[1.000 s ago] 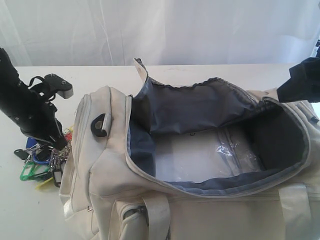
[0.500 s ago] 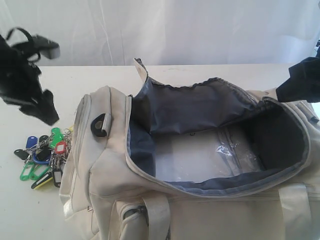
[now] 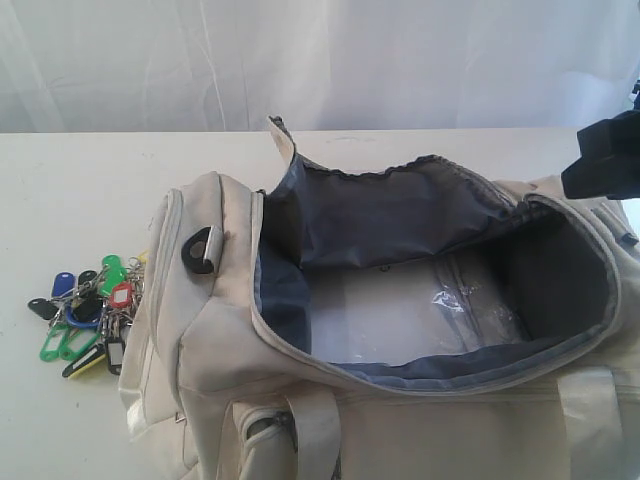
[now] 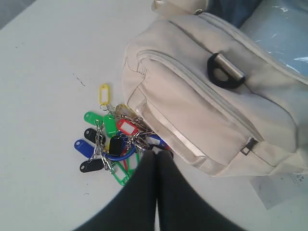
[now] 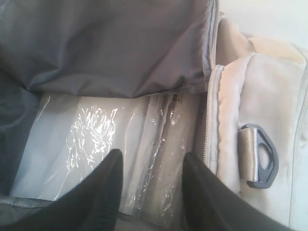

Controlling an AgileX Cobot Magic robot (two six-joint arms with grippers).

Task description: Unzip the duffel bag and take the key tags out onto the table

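The cream duffel bag (image 3: 230,330) lies unzipped on the white table (image 3: 80,180), its grey lining (image 3: 390,215) and a plastic-wrapped base insert (image 3: 390,315) exposed. The key tags (image 3: 88,318) lie in a bunch on the table against the bag's left end, also in the left wrist view as key tags (image 4: 113,139). My left gripper (image 4: 157,155) is shut and empty, raised above the bunch; it is out of the exterior view. My right gripper (image 5: 150,159) is open over the bag's interior; it shows at the exterior view's right edge.
A black strap ring (image 3: 203,250) sits on the bag's left end, seen as a strap ring (image 4: 225,71) from the left wrist. Webbing handles (image 3: 315,430) hang over the near side. A white curtain (image 3: 320,60) backs the table.
The left arm has let go of the key tags, risen and withdrawn leftward out of the exterior view. The tags stay on the table. The right arm has barely moved.
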